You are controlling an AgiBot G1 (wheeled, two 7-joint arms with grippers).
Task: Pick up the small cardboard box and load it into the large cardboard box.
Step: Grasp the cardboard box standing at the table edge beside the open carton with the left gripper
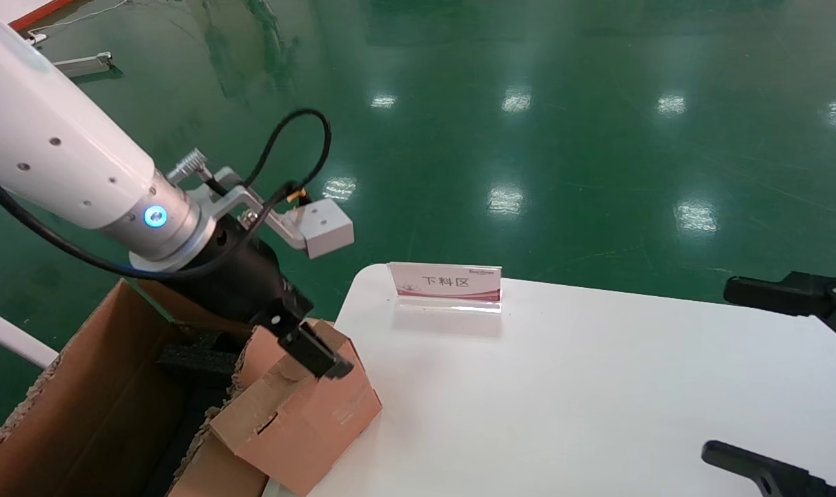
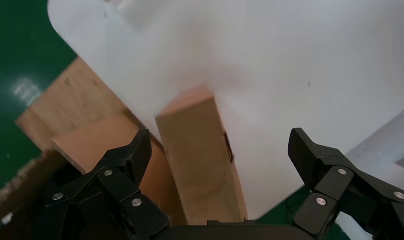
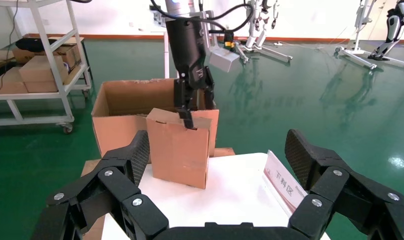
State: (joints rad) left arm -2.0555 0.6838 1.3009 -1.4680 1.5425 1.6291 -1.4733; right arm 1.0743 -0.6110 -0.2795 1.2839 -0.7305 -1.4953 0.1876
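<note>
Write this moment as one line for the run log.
left gripper: open, at top of small cardboard box | box upright at table edge beside large cardboard box | right gripper: open, idle
</note>
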